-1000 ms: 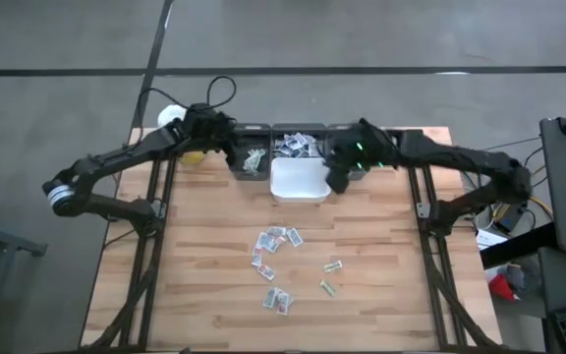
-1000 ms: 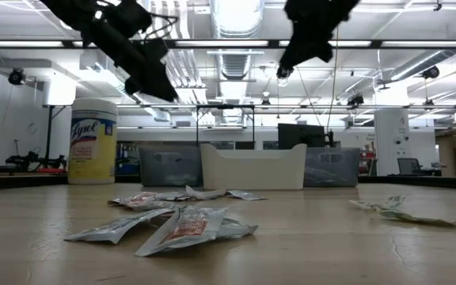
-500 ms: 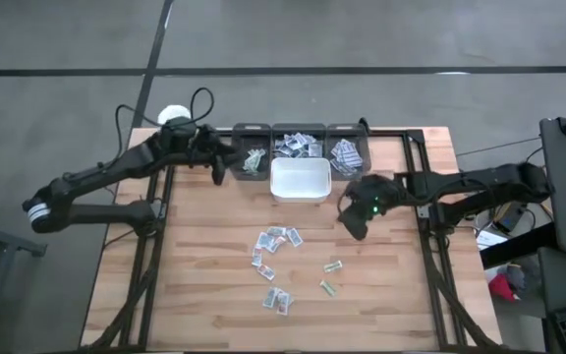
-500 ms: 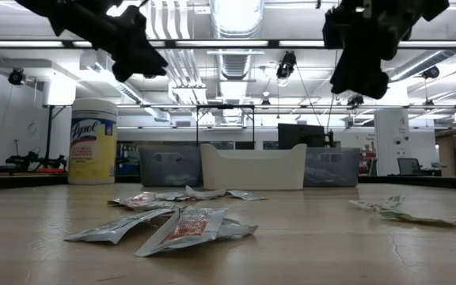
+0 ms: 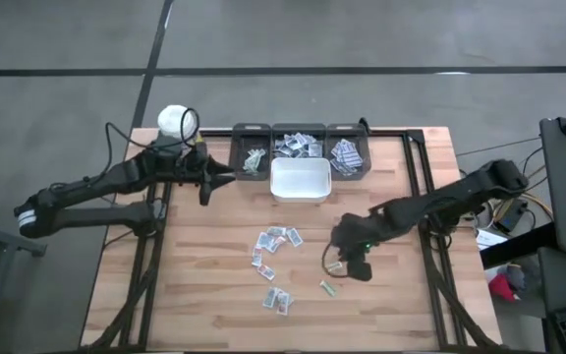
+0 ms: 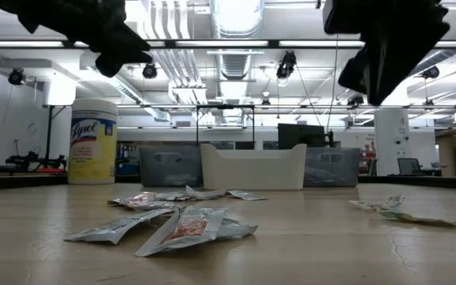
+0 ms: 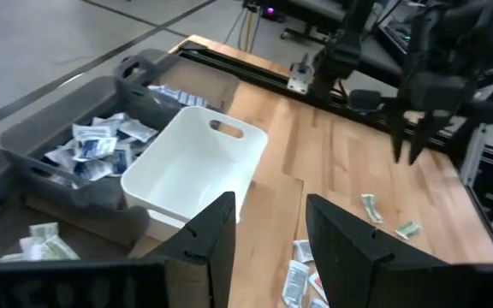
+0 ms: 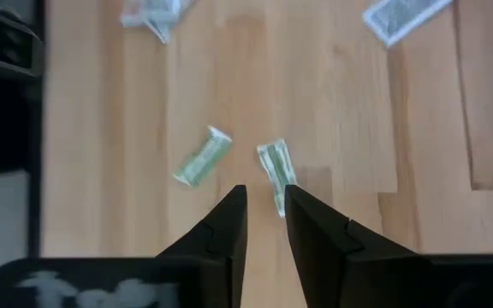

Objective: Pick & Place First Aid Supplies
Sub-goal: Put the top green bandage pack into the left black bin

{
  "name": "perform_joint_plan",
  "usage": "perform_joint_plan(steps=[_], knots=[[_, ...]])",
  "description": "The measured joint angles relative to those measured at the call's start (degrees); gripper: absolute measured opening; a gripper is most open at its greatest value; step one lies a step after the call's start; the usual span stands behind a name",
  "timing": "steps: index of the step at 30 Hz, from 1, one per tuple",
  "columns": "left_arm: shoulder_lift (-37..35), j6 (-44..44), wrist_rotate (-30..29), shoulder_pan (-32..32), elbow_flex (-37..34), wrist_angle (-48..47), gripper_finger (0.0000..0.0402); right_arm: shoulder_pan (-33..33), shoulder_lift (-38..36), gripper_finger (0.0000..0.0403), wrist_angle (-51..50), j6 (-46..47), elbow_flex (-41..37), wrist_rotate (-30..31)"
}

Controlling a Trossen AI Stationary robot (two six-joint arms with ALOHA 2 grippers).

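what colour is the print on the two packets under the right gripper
Green print on both packets, clearest in the right wrist view.

Two dark jointed arms, black cables, green light, white cuff

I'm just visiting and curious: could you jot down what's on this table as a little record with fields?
Table: wooden top
Loose packets: a cluster mid-table, two green-printed ones to its right
Bins: three grey bins holding packets, at the far edge
White tub: empty, in front of the bins
Right gripper: above the green packets, fingers open
Left gripper: beside the bins, fingers open
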Motion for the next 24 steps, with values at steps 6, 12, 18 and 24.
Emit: perform_joint_plan(steps=[6, 12, 18, 24], knots=[[-0.99, -0.02, -0.01, -1.27, -1.37, 1.33, 0.0138, -0.03, 8.83, 0.0107, -3.87, -4.40, 5.63, -0.09], [-1.03, 0.52, -0.04, -1.24, -1.43, 1.30, 0.0138, -0.03, 15.75, 0.0146, -12.12, -5.96, 9.84, -0.13], [-1.03, 0.85, -0.05, -1.22, -1.43, 1.30, 0.0138, -0.05, 19.53, 0.0162, -12.75, -6.02, 10.20, -0.20], [-1.03, 0.87, -0.03, -1.22, -1.43, 1.27, 0.0138, -0.05, 19.98, 0.0154, -11.96, -5.98, 9.61, -0.19]])
